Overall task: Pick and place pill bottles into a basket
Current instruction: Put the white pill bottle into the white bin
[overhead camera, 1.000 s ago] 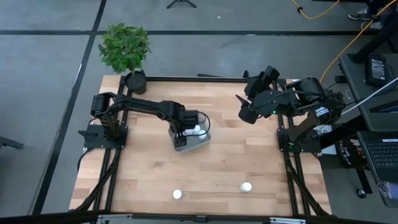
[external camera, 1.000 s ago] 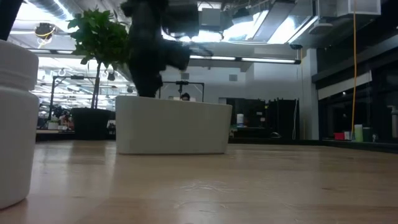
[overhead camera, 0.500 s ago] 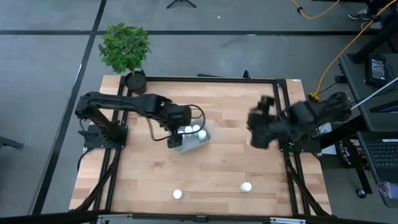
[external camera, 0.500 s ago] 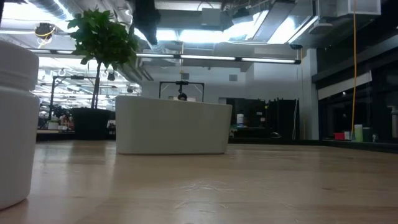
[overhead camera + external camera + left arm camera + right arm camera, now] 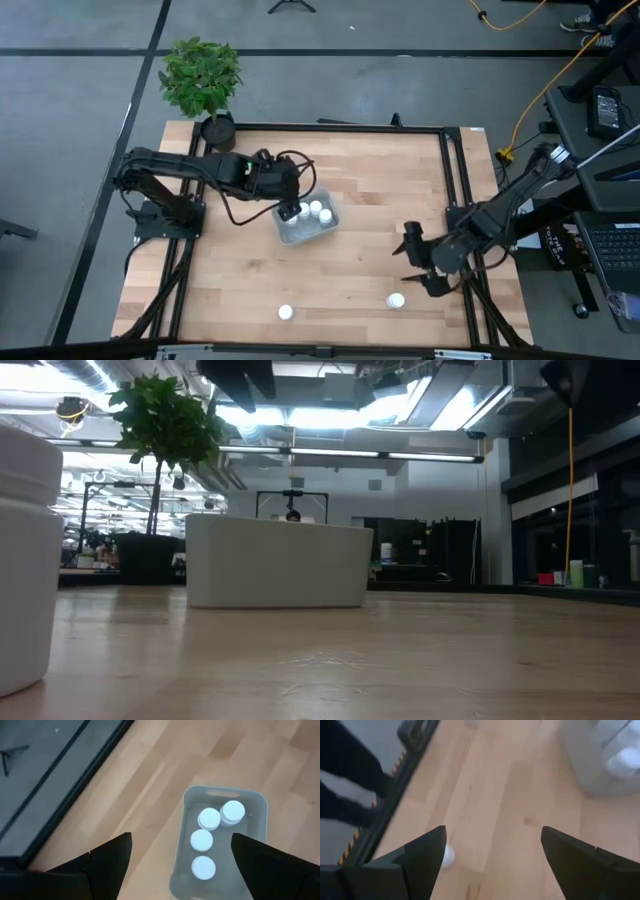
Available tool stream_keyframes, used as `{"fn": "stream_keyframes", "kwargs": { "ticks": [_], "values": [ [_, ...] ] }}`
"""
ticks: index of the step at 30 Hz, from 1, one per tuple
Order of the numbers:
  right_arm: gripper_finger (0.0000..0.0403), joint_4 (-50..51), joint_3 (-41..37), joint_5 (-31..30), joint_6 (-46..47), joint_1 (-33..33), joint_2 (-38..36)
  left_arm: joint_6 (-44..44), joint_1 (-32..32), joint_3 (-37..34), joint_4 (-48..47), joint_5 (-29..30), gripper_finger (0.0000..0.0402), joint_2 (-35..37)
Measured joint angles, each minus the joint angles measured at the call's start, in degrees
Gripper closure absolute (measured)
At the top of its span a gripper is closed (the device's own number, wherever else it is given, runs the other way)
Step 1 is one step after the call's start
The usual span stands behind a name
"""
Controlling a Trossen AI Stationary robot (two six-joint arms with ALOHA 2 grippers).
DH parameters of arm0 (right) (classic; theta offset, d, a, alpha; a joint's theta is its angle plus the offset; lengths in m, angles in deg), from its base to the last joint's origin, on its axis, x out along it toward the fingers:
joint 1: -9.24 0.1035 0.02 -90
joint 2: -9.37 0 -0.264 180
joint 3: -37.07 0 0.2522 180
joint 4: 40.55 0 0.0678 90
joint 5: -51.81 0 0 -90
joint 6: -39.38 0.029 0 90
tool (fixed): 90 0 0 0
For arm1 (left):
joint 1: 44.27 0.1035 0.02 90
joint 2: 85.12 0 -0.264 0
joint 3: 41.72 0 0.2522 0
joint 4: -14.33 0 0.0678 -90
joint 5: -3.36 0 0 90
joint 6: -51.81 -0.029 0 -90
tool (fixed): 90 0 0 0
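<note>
Sitting near the middle of the wooden table (image 5: 350, 200), a bit toward the left arm's side, is the basket (image 5: 303, 232), and the left wrist view shows four pill bottles (image 5: 202, 840) inside it, caps up, two of them touching at one end and the other two lined up after them. Two more are out on the bare wood along the near edge: one loose bottle (image 5: 286, 313) roughly in line with the basket, and a second bottle (image 5: 397, 300) further toward the right arm's side. In the low view one bottle (image 5: 25, 560) fills the left edge of the shot, standing upright, with the basket's pale wall further back on the table.

The left gripper (image 5: 288, 211) hangs over the basket's far-left edge, jaws spread wide with nothing between them; you can see the basket and bottles straight through the gap. The right gripper (image 5: 418, 265) is high over the table just beside that second bottle, fingers also parted and empty, the bottle peeking out next to one finger (image 5: 422, 857) in its wrist view.

A potted plant (image 5: 202, 80) stands at the table's far-left corner.
</note>
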Motion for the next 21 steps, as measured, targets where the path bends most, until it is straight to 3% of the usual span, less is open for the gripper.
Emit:
{"fn": "stream_keyframes", "kwargs": {
  "ticks": [10,21],
  "values": [
    [0.0075,5.94,1.11,0.99,10.39,-0.17,1.6,9.26,-2.41,-1.71,-0.32,-0.13,0.0069,-1.48],
    [0.0075,9.86,4.44,12.39,27.03,0.26,7.68,9.23,-3.5,-1.75,-0.04,-0.63,0.007,-5.54]
  ]
}}
